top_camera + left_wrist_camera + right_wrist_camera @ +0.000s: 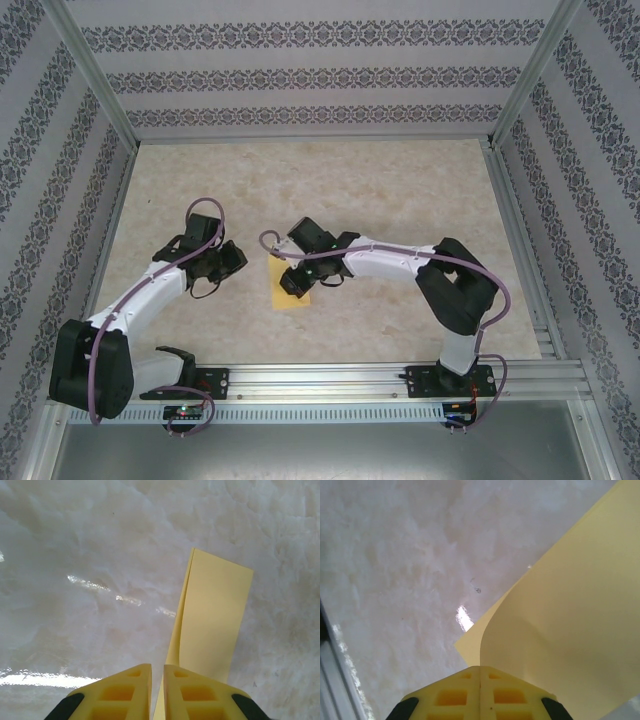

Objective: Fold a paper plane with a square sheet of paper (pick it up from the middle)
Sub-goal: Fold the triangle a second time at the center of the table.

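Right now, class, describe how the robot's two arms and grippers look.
Both the left arm and right arm have white links, black joints and bases, with a purple cable looping alongside. The left gripper and right gripper have yellow fingers with square hollows and black corners.

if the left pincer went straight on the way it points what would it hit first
Likely the paper: its raised fold lies just ahead of the left pincer, slightly right of centre. Depth is unclear, so it might slip past onto the table.
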